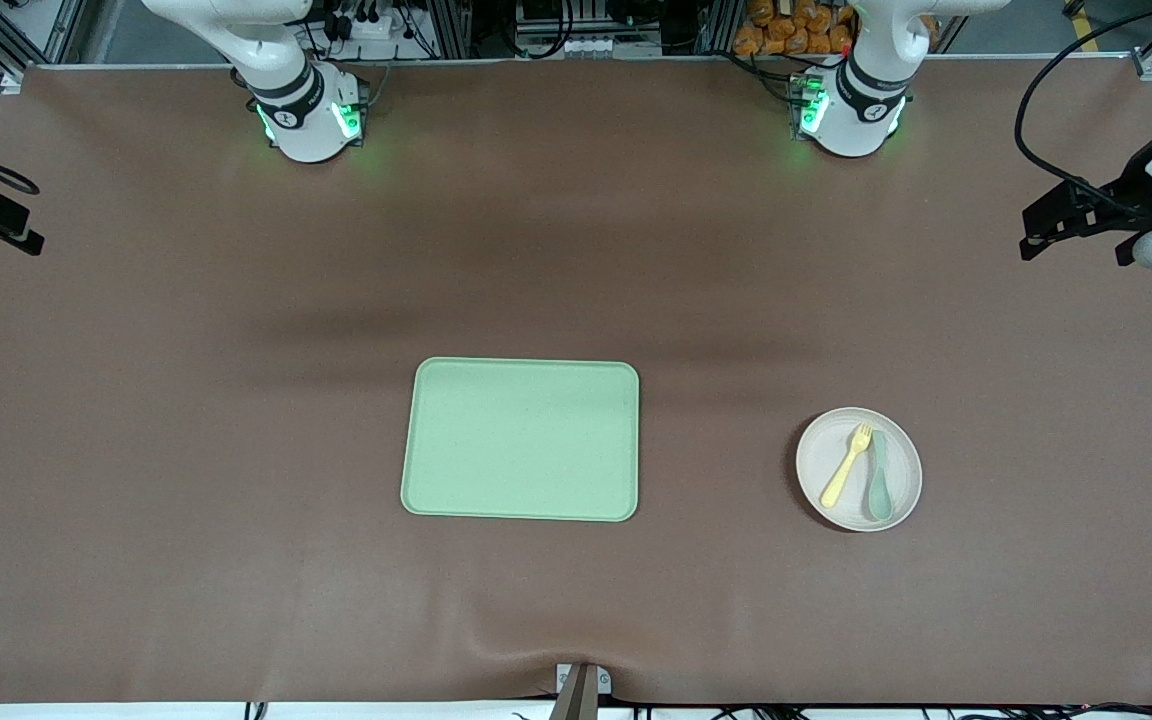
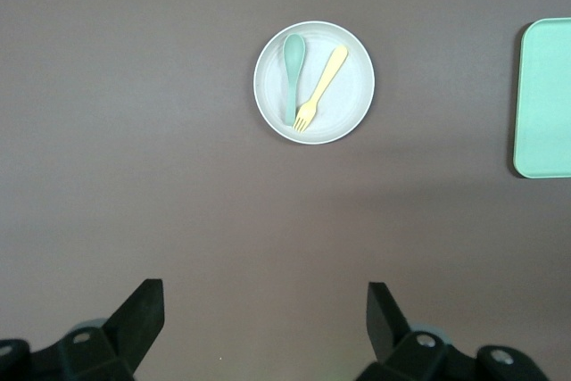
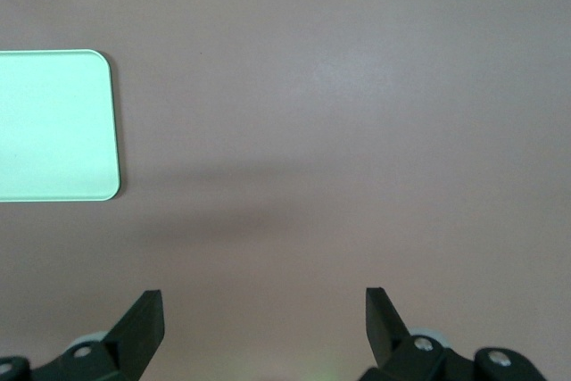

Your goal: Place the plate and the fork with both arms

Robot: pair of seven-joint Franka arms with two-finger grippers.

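Observation:
The pale plate (image 1: 841,450) lies on the table toward the left arm's end, beside the tray. The yellow fork (image 1: 847,466) lies on it, next to a grey-green spoon (image 1: 879,480). The left wrist view shows the plate (image 2: 348,104), the fork (image 2: 319,88) and the spoon (image 2: 292,73) from high above. My left gripper (image 2: 263,287) is open and empty, high over bare table. My right gripper (image 3: 264,292) is open and empty, high over bare table toward the right arm's end. Both hands show only at the front view's side edges.
A rectangular light-green tray (image 1: 522,438) lies flat at the table's middle; its edge shows in the left wrist view (image 2: 544,100) and the right wrist view (image 3: 53,127). Brown table surface surrounds it.

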